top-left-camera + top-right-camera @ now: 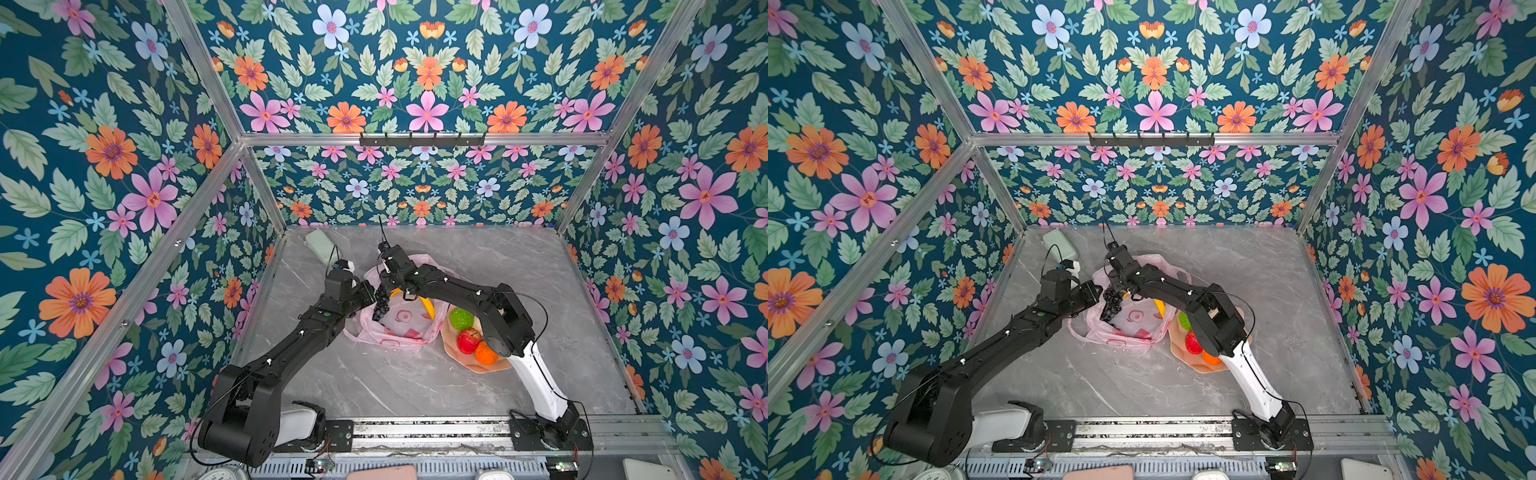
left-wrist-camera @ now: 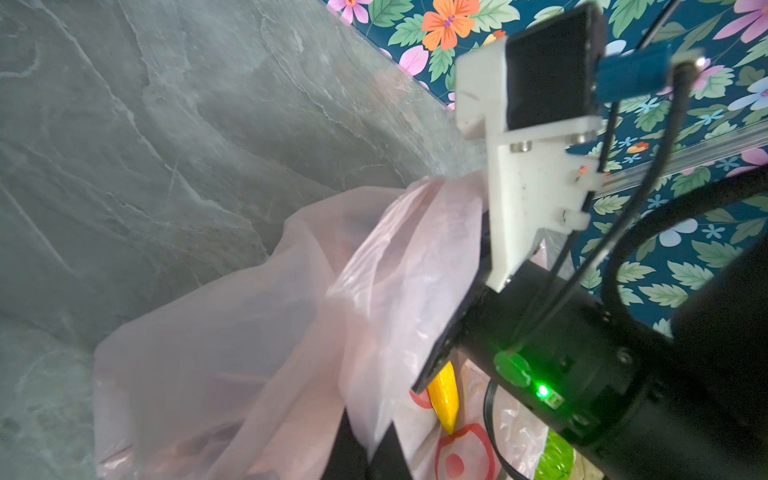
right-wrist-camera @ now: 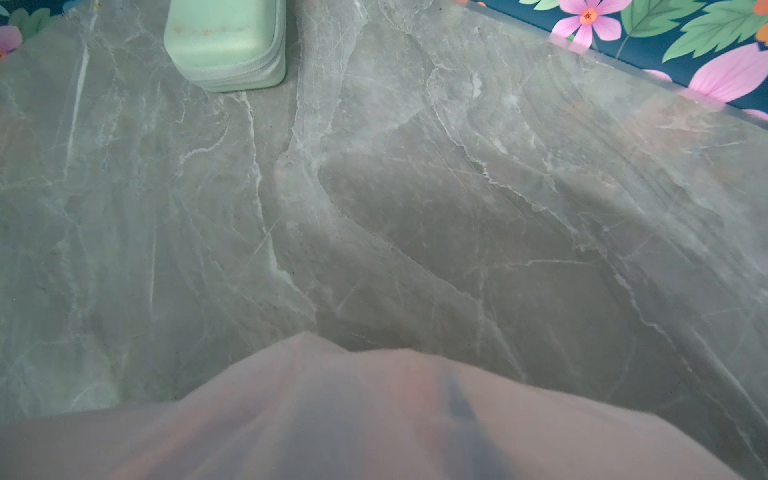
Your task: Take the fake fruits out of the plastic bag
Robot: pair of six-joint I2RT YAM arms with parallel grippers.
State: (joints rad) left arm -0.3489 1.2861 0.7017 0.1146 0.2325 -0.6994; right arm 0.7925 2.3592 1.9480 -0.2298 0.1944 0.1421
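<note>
The pink plastic bag (image 1: 399, 328) (image 1: 1133, 328) lies mid-table with its mouth held up. My left gripper (image 1: 366, 291) (image 2: 370, 455) is shut on the bag's rim film. My right gripper (image 1: 385, 289) reaches into the mouth, right over the dark purple grape bunch (image 1: 380, 306) (image 1: 1112, 306). Its jaws are hidden, and in the right wrist view the bag film (image 3: 374, 415) covers them. A yellow banana (image 1: 429, 306) (image 2: 444, 397) lies in the bag under the right arm. A green fruit (image 1: 461, 319), a red apple (image 1: 468, 340) and an orange (image 1: 485, 354) sit in the peach bowl (image 1: 465, 365).
A pale green zipped case (image 1: 320, 245) (image 3: 226, 41) lies at the back left of the marble table, close behind the left wrist. The peach bowl stands right of the bag, partly under the right arm. Floral walls close in three sides.
</note>
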